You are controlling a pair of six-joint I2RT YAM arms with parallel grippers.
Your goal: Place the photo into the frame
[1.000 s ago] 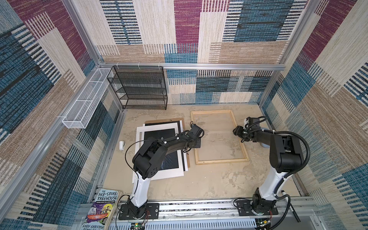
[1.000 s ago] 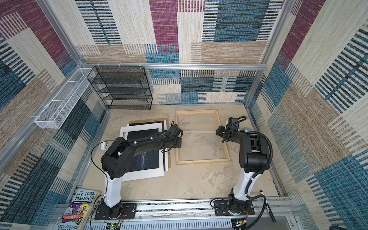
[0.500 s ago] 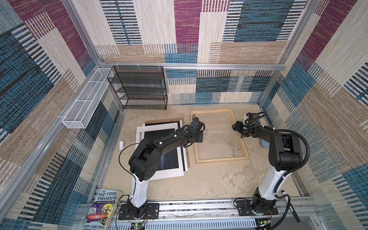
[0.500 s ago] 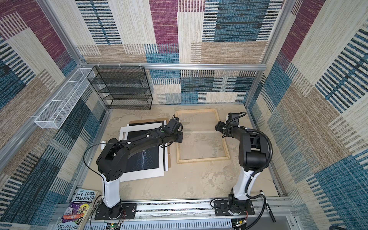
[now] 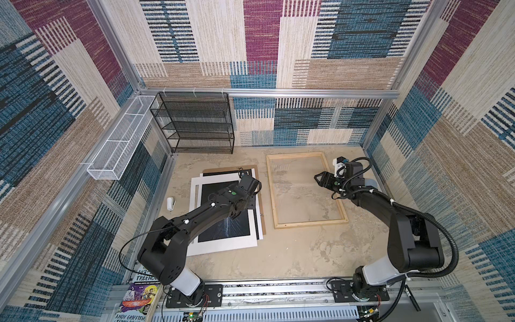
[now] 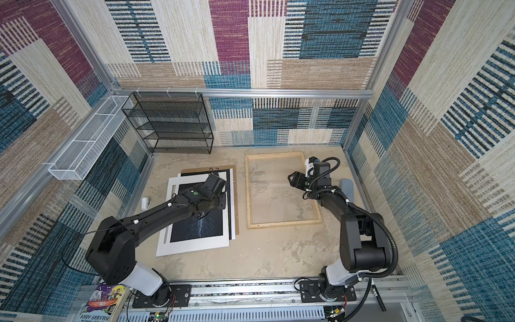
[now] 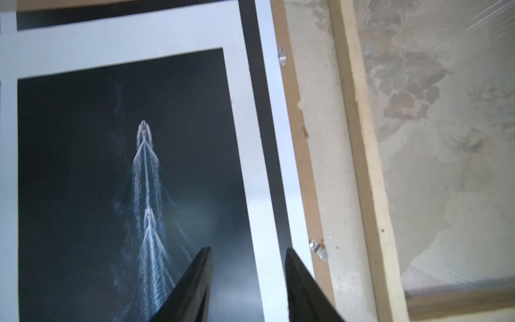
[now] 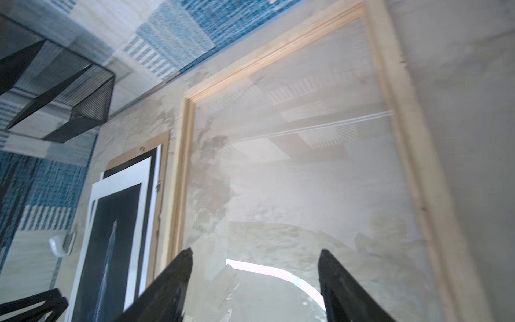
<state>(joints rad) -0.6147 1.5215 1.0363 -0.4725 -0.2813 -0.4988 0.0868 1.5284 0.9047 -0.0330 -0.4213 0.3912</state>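
The photo (image 5: 237, 228) is seen as a large print with a black image, a thin white streak down its middle and a white margin. It is laid flat, face up and slightly askew, on a stack of flat sheets (image 7: 260, 139) on the tabletop (image 5: 278, 251). The frame (image 5: 310, 223), made of thin pale wooden rails around a clear pane, is laid flat just beside it, to its right in both top views. The tabletop is seen through the pane.
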